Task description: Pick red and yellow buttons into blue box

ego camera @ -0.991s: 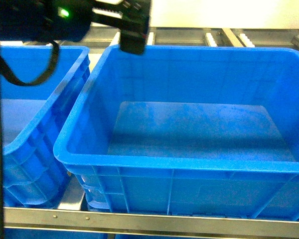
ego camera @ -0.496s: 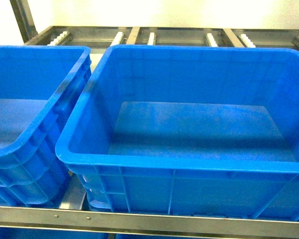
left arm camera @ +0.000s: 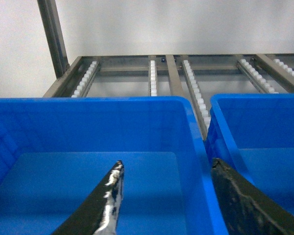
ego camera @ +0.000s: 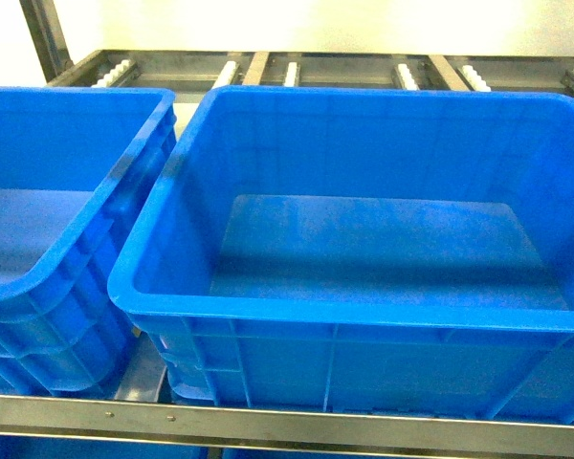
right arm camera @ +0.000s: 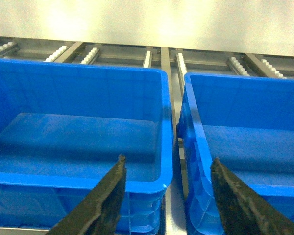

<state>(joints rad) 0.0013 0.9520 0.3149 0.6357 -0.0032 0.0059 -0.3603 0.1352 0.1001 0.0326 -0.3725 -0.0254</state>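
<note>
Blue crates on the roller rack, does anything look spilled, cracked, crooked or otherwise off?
Nothing stands out. The large bright-blue plastic crate sits square on the metal roller rack with a bare bottom, no spill or crack visible. A second blue plastic crate stands close beside it. No red or yellow buttons show. Both grippers, left and right, are open and hold nothing.

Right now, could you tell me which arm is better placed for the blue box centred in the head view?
Probably the right gripper: its open jaws face that blue box. The left gripper hangs over the neighbouring crate. No buttons show.
</note>
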